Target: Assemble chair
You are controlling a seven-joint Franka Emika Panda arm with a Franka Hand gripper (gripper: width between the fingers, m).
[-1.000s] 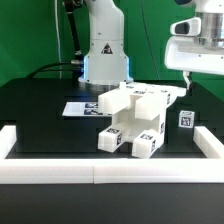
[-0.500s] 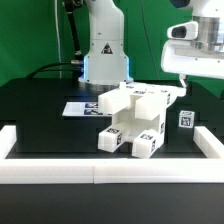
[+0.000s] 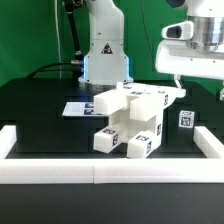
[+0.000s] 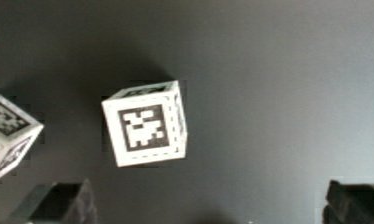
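The partly built white chair (image 3: 130, 120) stands mid-table, boxy, with black-and-white tags on its faces. A small loose white post (image 3: 185, 118) with a tag stands to the exterior view's right of it. My gripper (image 3: 198, 85) hangs open and empty well above that post, one finger pushing against the chair. In the wrist view the post (image 4: 148, 122) lies below on the black table, between and beyond my open fingertips (image 4: 63, 200). A tagged corner of the chair (image 4: 6, 125) shows at the picture's edge. The gripper (image 4: 210, 205) holds nothing.
The marker board (image 3: 78, 107) lies flat behind the chair. The white front rail (image 3: 100, 172) and the side rails (image 3: 208, 142) border the black table. The robot base (image 3: 105, 50) stands at the back with cables on its left.
My gripper has come down slightly and drifted a little toward the exterior view's left. The chair appears to sit slightly further left than before. The small post has not moved.
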